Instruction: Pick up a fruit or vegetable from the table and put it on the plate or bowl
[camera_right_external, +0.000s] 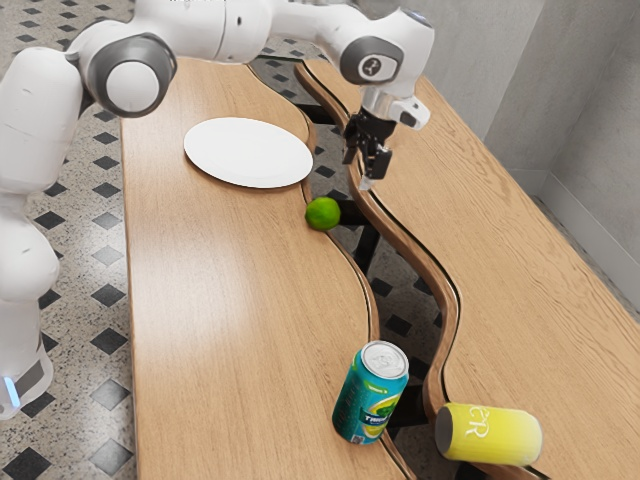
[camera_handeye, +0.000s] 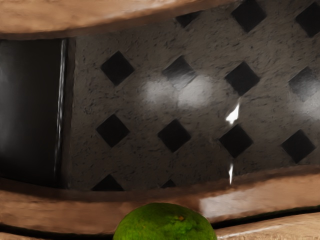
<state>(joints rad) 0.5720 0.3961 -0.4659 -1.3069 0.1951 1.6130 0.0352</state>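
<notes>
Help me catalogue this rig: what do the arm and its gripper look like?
The arm is glossy white, in rounded segments with grey round joint caps; the wrist cap bears a small white mark. A blue light glows low on it. The gripper is black, with two slim fingers.

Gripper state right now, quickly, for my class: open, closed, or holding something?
Gripper: open, holding nothing; the lime lies untouched on the table.
</notes>
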